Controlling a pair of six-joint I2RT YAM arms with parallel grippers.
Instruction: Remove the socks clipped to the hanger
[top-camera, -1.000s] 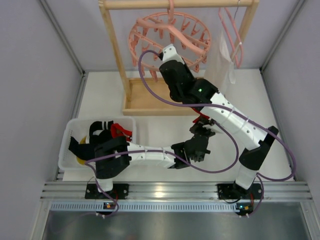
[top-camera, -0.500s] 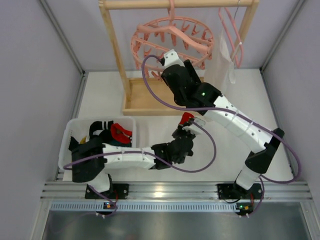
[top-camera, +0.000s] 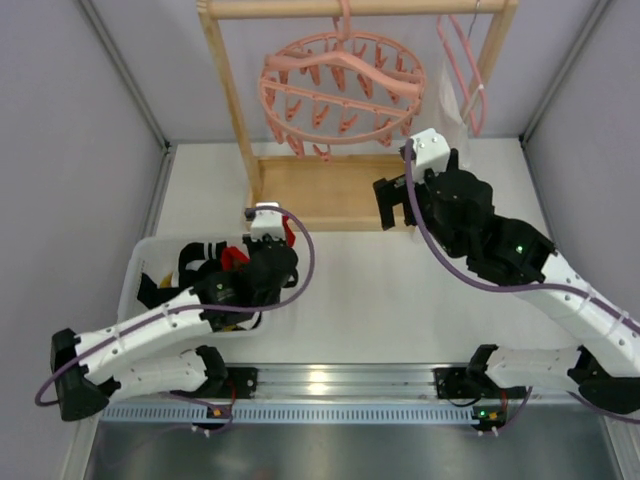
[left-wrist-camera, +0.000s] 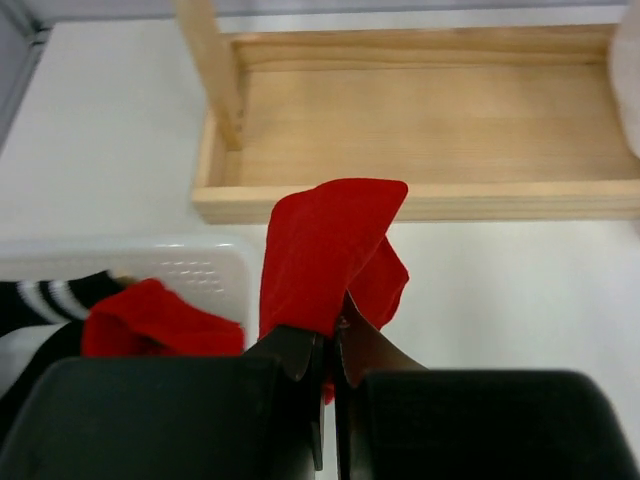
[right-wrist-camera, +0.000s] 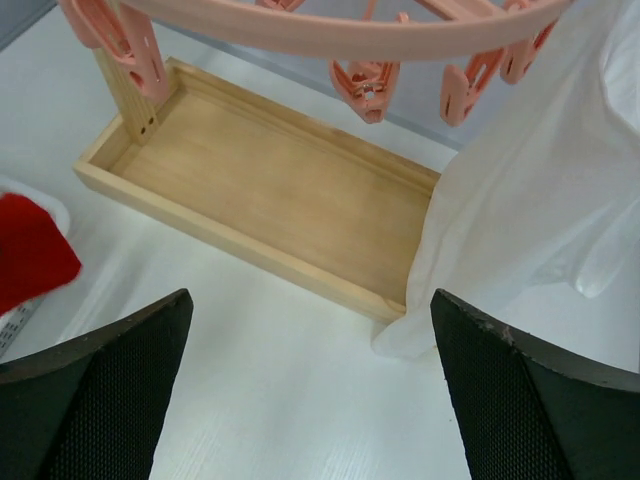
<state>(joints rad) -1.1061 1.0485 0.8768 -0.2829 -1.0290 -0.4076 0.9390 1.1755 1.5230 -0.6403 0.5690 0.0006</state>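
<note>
The round pink hanger (top-camera: 340, 85) hangs from the wooden rack, and I see no socks on its clips (right-wrist-camera: 365, 85). My left gripper (top-camera: 283, 243) is shut on a red sock (left-wrist-camera: 330, 250) and holds it over the right corner of the white bin (left-wrist-camera: 205, 272). In the left wrist view the jaws (left-wrist-camera: 335, 320) pinch the sock's lower end. Another red sock (left-wrist-camera: 150, 320) and a black-and-white striped one (left-wrist-camera: 50, 295) lie in the bin. My right gripper (top-camera: 397, 205) is wide open and holds nothing; it hangs below the hanger's right side, with the bare table between its fingers (right-wrist-camera: 100, 390).
The rack's wooden base tray (right-wrist-camera: 270, 190) lies just beyond both grippers. A large white cloth (right-wrist-camera: 540, 200) hangs at the right on a plain pink hanger (top-camera: 465, 60). The rack's upright post (top-camera: 230, 100) stands at the left. Grey walls close both sides.
My left arm swung left, carrying the red sock from mid-table to the bin's right corner. My right gripper opened wide and drew back from the hanger toward the right.
</note>
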